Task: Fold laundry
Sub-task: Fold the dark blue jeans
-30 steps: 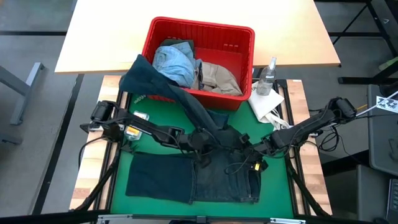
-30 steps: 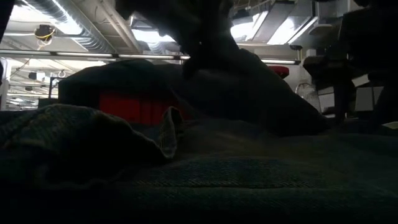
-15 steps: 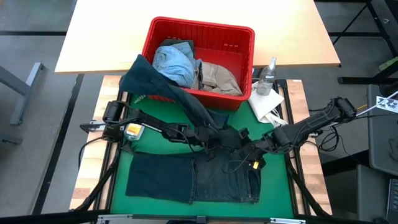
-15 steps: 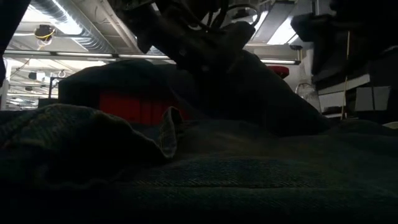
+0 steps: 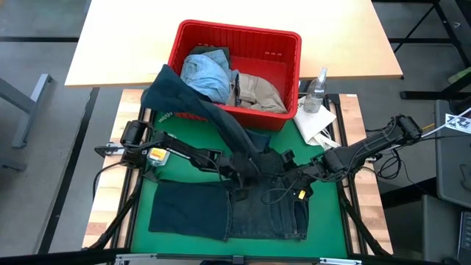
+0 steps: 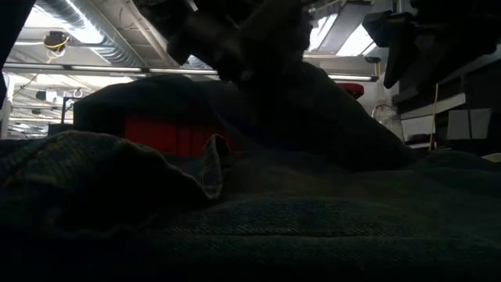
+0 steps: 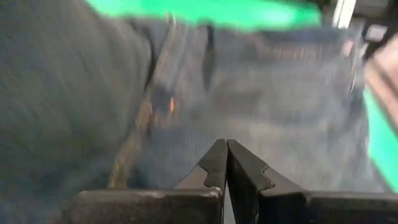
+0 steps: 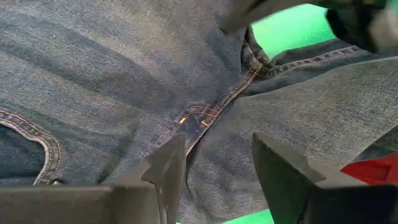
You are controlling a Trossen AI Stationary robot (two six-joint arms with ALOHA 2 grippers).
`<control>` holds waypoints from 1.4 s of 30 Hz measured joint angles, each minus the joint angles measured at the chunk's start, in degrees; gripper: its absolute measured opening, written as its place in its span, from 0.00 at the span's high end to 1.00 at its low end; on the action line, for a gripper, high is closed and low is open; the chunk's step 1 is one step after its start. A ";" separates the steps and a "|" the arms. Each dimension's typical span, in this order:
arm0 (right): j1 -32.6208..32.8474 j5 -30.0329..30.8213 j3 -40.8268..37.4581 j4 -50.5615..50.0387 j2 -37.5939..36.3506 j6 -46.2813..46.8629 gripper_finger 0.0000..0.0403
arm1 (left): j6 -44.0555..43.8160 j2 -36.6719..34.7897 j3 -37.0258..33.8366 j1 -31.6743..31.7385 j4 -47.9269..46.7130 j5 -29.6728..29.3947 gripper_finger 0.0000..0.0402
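Dark navy jeans [image 5: 243, 213] lie folded on the green mat [image 5: 140, 221]. One leg [image 5: 176, 92] runs up and drapes over the near left rim of the red basket [image 5: 287, 44]. Light blue denim [image 5: 206, 73] and a khaki piece [image 5: 257, 92] lie in the basket. My left gripper [image 5: 249, 168] is shut and points slantwise down over the jeans' upper part [image 7: 186, 93], with nothing between its fingers [image 7: 226, 144]. My right gripper [image 5: 293, 177] hangs open above the jeans' crotch seam [image 8: 202, 118], and its fingers [image 8: 219, 138] are clear of the cloth. My left gripper's shut fingertips [image 7: 217, 155] stand close over the denim near a seam [image 7: 149, 112], coming slantwise from the table's left. I cannot tell whether they touch the cloth.
A clear spray bottle [image 5: 318, 88] and a small white cloth [image 5: 316, 121] sit right of the basket, at the mat's far right corner. The basket stands across the mat's far edge. Bare green mat shows left of the folded jeans.
My right gripper has risen off the jeans, staying open, then held still. My left gripper has risen from the jeans and rolled at the wrist, still shut. The jeans lie as before.
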 joint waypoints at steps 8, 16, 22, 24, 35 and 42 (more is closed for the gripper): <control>0.00 -0.07 0.00 0.46 0.00 0.00 0.54 | -0.83 4.11 0.00 0.12 -5.89 -0.51 0.99; 0.00 -8.74 0.00 -3.67 0.00 3.09 0.54 | -2.43 3.71 0.26 3.42 -18.28 -0.86 0.99; 0.07 -16.28 -1.54 -7.29 0.01 15.77 0.54 | -3.54 3.16 0.16 4.16 -18.92 0.57 0.99; 0.07 -20.00 -2.84 -7.44 0.07 19.02 0.54 | -3.68 2.74 0.09 4.22 -19.28 0.47 0.99; 5.86 -30.18 -7.26 -8.09 0.17 34.11 0.54 | -5.32 2.42 0.00 4.27 -19.52 -0.13 0.99; 13.56 -14.37 -7.63 -7.73 0.17 43.65 0.54 | -8.50 2.42 0.00 4.27 -19.44 -0.17 0.99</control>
